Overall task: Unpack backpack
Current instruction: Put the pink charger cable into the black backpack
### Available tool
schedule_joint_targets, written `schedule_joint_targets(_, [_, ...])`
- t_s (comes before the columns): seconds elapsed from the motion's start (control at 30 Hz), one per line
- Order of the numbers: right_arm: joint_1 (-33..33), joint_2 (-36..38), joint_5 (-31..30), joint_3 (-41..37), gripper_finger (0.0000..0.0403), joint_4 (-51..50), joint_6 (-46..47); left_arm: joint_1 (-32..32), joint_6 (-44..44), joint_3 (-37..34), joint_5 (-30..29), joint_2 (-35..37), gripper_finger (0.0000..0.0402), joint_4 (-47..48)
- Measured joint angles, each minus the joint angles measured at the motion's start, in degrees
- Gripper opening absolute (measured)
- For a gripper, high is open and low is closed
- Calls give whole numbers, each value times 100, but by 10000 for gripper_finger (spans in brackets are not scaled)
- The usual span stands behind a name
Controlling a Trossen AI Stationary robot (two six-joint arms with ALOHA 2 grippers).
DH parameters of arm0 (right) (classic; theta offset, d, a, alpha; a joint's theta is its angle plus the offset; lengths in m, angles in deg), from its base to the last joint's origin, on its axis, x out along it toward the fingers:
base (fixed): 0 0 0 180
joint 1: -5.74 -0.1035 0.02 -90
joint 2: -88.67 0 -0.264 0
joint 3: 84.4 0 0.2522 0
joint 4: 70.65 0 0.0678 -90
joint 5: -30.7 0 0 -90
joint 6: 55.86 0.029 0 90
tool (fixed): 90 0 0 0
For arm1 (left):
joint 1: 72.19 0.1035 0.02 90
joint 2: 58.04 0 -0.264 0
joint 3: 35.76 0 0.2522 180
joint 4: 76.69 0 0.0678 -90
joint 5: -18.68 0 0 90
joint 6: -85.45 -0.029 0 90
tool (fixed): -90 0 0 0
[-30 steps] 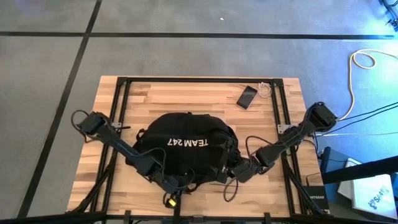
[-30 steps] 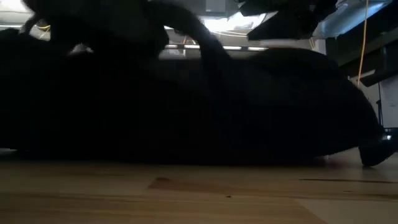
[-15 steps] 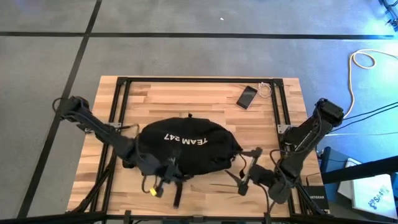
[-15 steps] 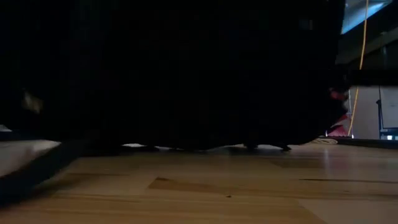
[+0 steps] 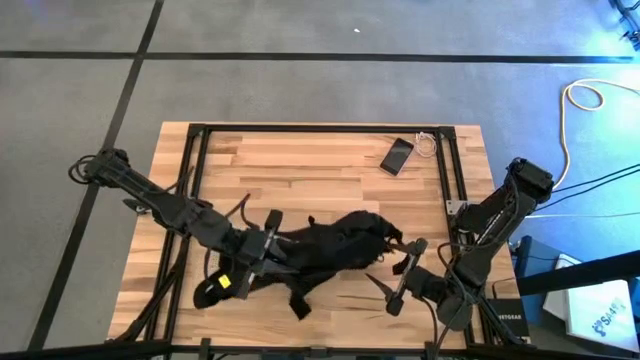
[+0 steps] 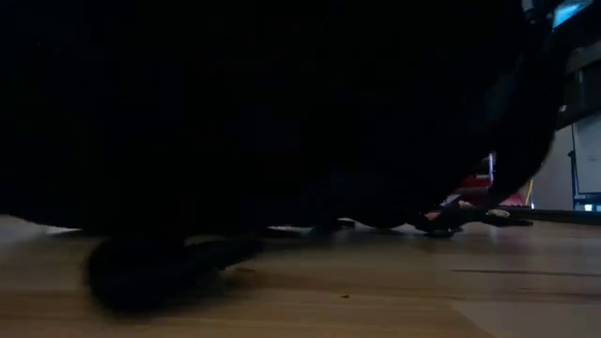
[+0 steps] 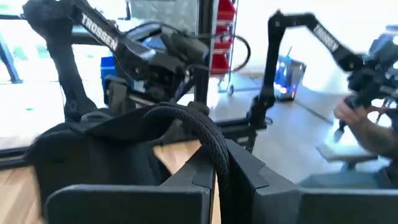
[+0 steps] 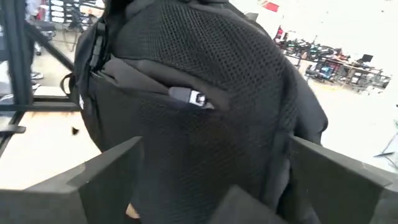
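The black backpack (image 5: 330,250) stands bunched upright in the middle of the table, hanging from my left gripper (image 5: 264,250), which is shut on its top loop. In the low view the backpack (image 6: 282,113) fills the picture, and one strap (image 6: 160,272) trails on the wood. My right gripper (image 5: 397,272) stands open at the backpack's right end. In its wrist view the mesh back panel (image 8: 205,124) with a zipper pull (image 8: 196,98) fills the space ahead of the two fingers. My left gripper pinches the backpack's top loop handle (image 7: 214,155) between its two shut fingers. The fingers lie level and come from the table's left side, across the loop. The backpack's body (image 7: 93,149) hangs below and ahead of them, upright, with straps on the table. My right gripper: whether its open fingers touch the mesh panel, I cannot tell.
A small black phone (image 5: 397,155) with a white cable (image 5: 428,145) lies at the table's far right. A black frame (image 5: 190,180) runs around the tabletop. Bare wood shows along the far side. In the room beyond, a person's hand (image 7: 367,118) and another arm (image 7: 155,56) show.
My left gripper has risen and moved slightly toward the table's far side, still shut on the loop. The backpack has come up from lying flat with its lettering upward to hanging upright and narrow. My right gripper has swung away toward the near right, turned, and stayed open.
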Motion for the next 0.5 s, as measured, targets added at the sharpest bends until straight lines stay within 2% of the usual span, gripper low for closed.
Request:
schedule_joint_targets(0.17, [9, 2, 246, 0, 379, -205, 2, 134, -94, 7, -450, 0, 5, 592])
schedule_joint_targets(0.3, [55, 0, 269, 0, 379, -636, -2, 261, -128, 7, -530, 0, 5, 782])
schedule_joint_targets(0.4, [126, 29, 151, -2, 379, -988, -791, 350, -237, 7, -572, 0, 5, 782])
schedule_joint_targets(0.5, [118, 122, -409, -2, 379, -806, -1424, 458, -425, 7, -1034, 37, 5, 926])
